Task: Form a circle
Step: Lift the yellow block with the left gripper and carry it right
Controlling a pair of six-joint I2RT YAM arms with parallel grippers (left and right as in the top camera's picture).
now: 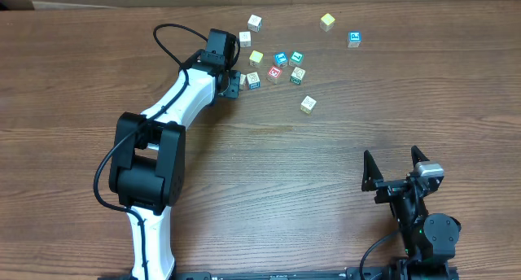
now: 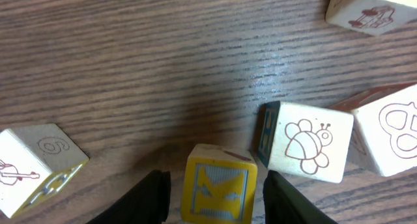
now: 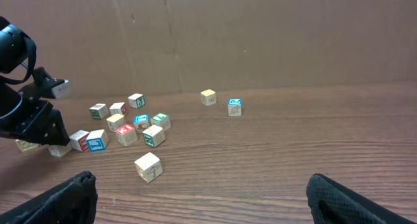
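Yellow cube (image 2: 218,190) between parted left fingers (image 2: 144,201) (base cut off).

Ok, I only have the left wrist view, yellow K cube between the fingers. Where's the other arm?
Observer: The right gripper is parked open near the front edge of the table, far from every cube.
Reviewer: Any strays?
Observer: Overhead, a yellow cube and a blue-topped cube sit apart, up and right of the cluster.
Reviewer: Ring closed yet?
Observer: Not clearly; the cluster beside the left gripper looks like an uneven clump.
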